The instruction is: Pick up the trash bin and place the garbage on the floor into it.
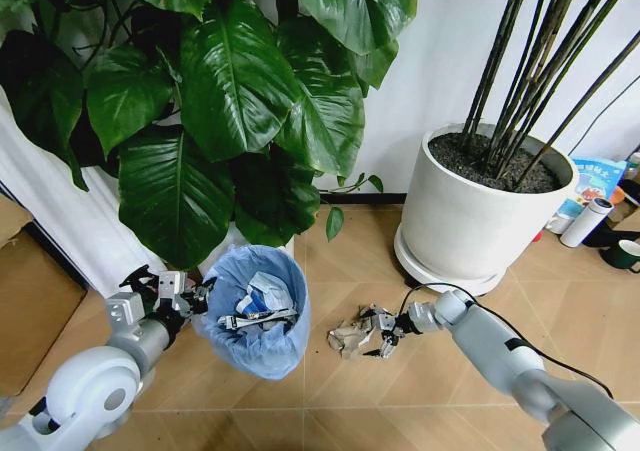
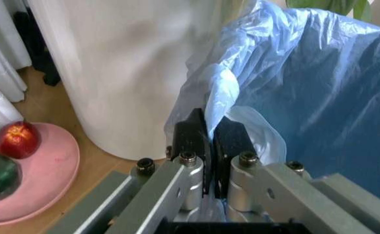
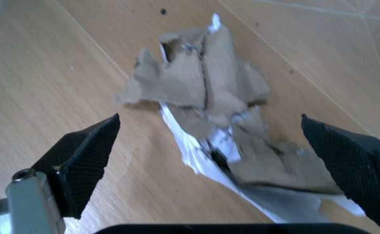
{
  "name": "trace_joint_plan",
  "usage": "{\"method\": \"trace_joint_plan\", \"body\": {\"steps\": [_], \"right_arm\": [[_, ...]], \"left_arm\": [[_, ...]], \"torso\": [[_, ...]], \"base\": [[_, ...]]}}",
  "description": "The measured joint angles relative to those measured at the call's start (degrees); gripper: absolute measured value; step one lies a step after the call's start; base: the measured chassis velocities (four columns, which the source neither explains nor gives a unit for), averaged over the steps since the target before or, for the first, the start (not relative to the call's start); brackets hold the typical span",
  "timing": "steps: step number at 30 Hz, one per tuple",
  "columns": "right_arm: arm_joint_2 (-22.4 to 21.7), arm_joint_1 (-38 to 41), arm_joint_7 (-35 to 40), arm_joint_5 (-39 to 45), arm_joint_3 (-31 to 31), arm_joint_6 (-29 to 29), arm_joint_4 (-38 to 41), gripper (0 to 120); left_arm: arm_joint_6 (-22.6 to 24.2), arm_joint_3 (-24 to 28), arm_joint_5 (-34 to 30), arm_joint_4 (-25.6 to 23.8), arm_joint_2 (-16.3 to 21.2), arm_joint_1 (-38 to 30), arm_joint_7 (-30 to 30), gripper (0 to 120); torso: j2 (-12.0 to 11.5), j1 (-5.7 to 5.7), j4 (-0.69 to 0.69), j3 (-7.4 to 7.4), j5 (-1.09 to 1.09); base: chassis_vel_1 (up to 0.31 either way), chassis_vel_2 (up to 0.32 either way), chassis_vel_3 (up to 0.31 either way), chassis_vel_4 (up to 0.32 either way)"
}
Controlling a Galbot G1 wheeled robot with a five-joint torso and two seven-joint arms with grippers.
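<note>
- Two large white plant pots are seen on the floor (image 1: pixel 420 391): one (image 1: pixel 480 211) stands right of centre with dark bare stems, and one (image 1: pixel 200 121) lies behind the trash bin, mostly hidden under broad green leaves (image 1: pixel 235 81).
- The trash bin (image 1: pixel 258 321), lined with a crinkled light-blue bag, is found just in front of the leafy plant, with several white and printed scraps already inside it.
- The bag's rim is pinched by the left pincer (image 1: pixel 198 296), whose black pads (image 2: pixel 191 136) are closed tight on a fold of the blue plastic at the bin's left edge.
- One flat pile of garbage (image 1: pixel 352 336), torn brown card with white paper beneath it (image 3: pixel 209 97), is seen on the floor just right of the bin.
- The right pincer (image 1: pixel 385 333) is held low over this pile with its two textured fingertips (image 3: pixel 86 156) spread wide, one on each side of the scraps; nothing is gripped.
- A white cylindrical flask (image 1: pixel 585 221) and a printed packet (image 1: pixel 598 183) are seen by the right-hand pot, well apart from the pile.
- In the left wrist view, a pink plate (image 2: pixel 47 185) bearing one red apple (image 2: pixel 19 140) is seen beside the pot.
</note>
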Motion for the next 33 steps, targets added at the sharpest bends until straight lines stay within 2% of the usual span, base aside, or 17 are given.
{"method": "trace_joint_plan", "body": {"steps": [7, 17, 33], "right_arm": [[0.01, 0.24, 0.27, 0.59, 0.07, -0.22, -0.38, 100], [2.99, 1.28, 0.50, 0.84, -0.36, -0.80, -3.23, 100], [4.50, 1.56, 0.98, 1.86, -1.25, -2.07, -6.12, 100]], "left_arm": [[0.00, 0.29, -0.29, 0.17, 0.04, -0.45, -0.02, 0], [-0.01, 0.05, -1.01, -0.19, 0.65, -0.57, -0.18, 0], [0.00, -0.10, -1.42, -0.37, 0.77, -0.73, -0.19, 0]], "torso": [[0.00, 0.00, 0.00, 0.00, 0.00], [0.00, 0.00, 0.01, 0.00, 0.01], [0.00, 0.00, 0.00, 0.00, 0.01]], "base": [[0.000, 0.000, 0.000, 0.000], [0.000, 0.000, 0.000, 0.000], [0.000, 0.000, 0.000, 0.000]]}}
